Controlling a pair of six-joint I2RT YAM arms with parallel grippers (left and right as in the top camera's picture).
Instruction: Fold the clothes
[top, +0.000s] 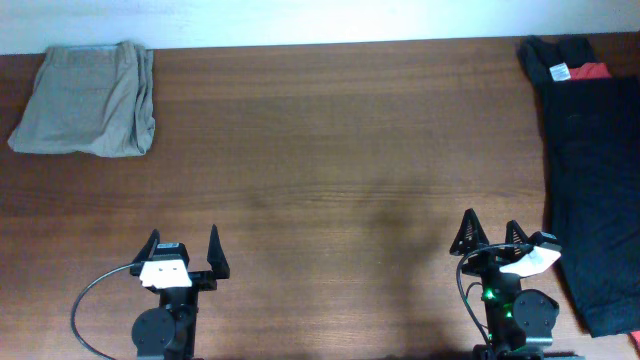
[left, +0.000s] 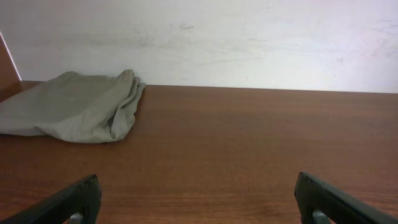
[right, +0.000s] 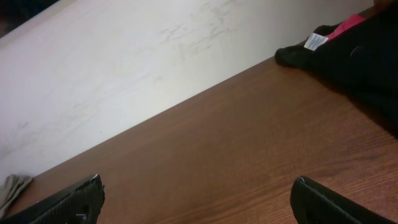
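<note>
A folded beige garment (top: 88, 98) lies at the table's far left corner; it also shows in the left wrist view (left: 74, 107) and as a sliver in the right wrist view (right: 9, 188). A black garment (top: 590, 170) with a white tag and red patch lies unfolded along the right edge, and its top shows in the right wrist view (right: 354, 53). My left gripper (top: 183, 243) (left: 199, 199) is open and empty near the front edge. My right gripper (top: 489, 232) (right: 199, 199) is open and empty near the front, just left of the black garment.
The brown wooden table (top: 330, 170) spreads between the two garments. A white wall (left: 249, 43) runs along the table's far edge. A cable (top: 95, 290) loops beside the left arm's base.
</note>
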